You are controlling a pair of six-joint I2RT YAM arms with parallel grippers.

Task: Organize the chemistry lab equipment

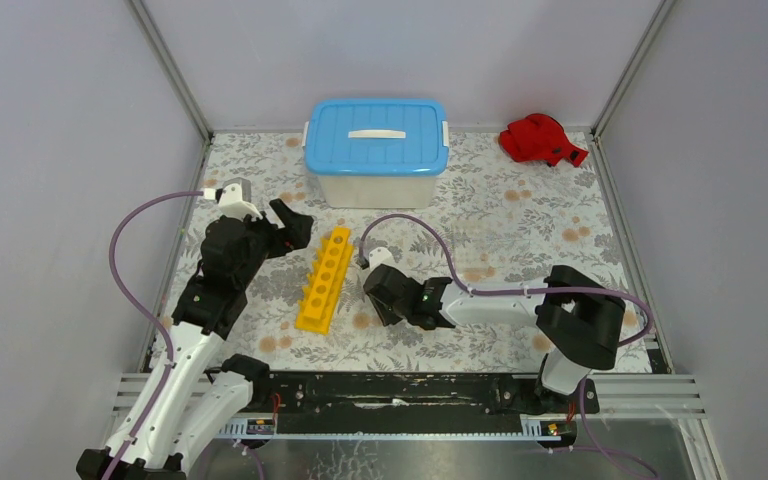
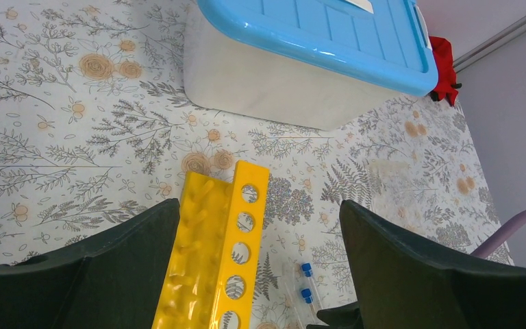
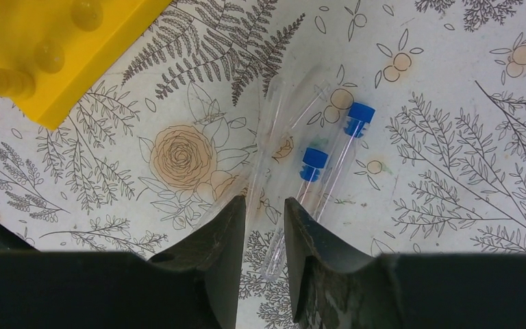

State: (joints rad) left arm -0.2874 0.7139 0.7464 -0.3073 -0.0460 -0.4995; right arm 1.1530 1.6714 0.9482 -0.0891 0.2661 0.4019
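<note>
The yellow test-tube rack lies flat mid-table; it also shows in the left wrist view and at the corner of the right wrist view. Two blue-capped tubes and clear uncapped tubes lie on the mat just right of it, also seen from the left wrist. My right gripper hangs low over them, jaws a little apart, straddling the end of a clear tube without pinching it. My left gripper is open and empty above the rack's far end. No black ring stand shows.
A white tub with a blue lid stands at the back centre, close behind the rack. A red cloth lies in the back right corner. Walls enclose the flowered mat on three sides.
</note>
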